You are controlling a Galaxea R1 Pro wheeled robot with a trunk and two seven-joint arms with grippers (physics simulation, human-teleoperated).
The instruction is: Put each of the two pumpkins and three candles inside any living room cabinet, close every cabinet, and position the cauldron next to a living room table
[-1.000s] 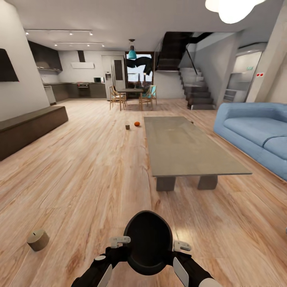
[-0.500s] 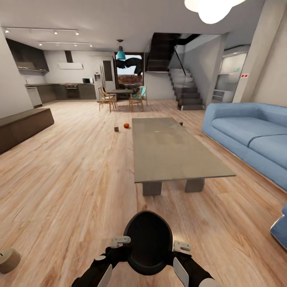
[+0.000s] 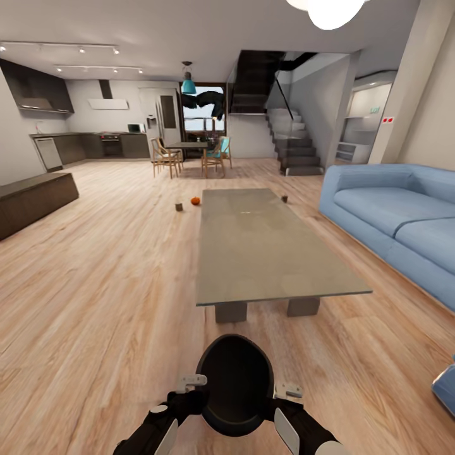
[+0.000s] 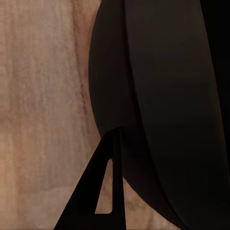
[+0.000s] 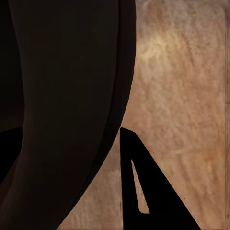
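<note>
Head view: we see both arms flanking black cauldron [image 3: 234, 385] at 6 o'clock; pumpkin [image 3: 195, 201] on floor at 11 o'clock, just beside table [image 3: 265, 253] far corner; cabinet [image 3: 31, 199] at 9 o'clock, drawers shut. Left wrist view: one finger [image 4: 98, 191] against cauldron; grip state unclear. Right wrist view: same; we cannot tell grip.

Head cam looks fwd & down over both arms into the living room, far view. L & R wrist cams sit close, facing the black cauldron [image 3: 234, 384] w/ wood floor [image 3: 114, 297] behind; all three share those.
</note>
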